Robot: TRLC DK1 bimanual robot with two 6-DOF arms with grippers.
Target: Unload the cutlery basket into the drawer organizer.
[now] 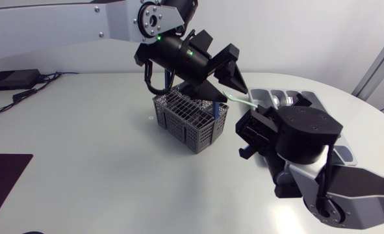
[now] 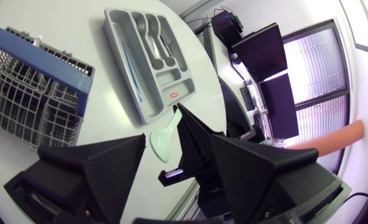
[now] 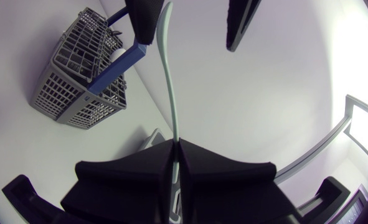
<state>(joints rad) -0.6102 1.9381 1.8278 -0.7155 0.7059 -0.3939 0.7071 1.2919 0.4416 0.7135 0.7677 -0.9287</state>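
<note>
The grey wire cutlery basket (image 1: 192, 118) with a blue handle stands mid-table; it also shows in the left wrist view (image 2: 28, 87) and the right wrist view (image 3: 78, 74). A pale green spoon (image 1: 238, 99) hangs level just right of it. My right gripper (image 3: 177, 142) is shut on its handle. The spoon's bowl (image 2: 164, 144) lies between the spread fingers of my left gripper (image 1: 227, 91), which is open around it. The grey drawer organizer (image 2: 147, 93) holds several pieces of cutlery; in the head view my right arm hides most of the organizer (image 1: 269, 95).
A black box (image 1: 13, 79) with cables sits at the table's back left. A dark mat (image 1: 3, 182) lies at the front left corner. The right arm's bulky wrist (image 1: 302, 133) hovers over the organizer.
</note>
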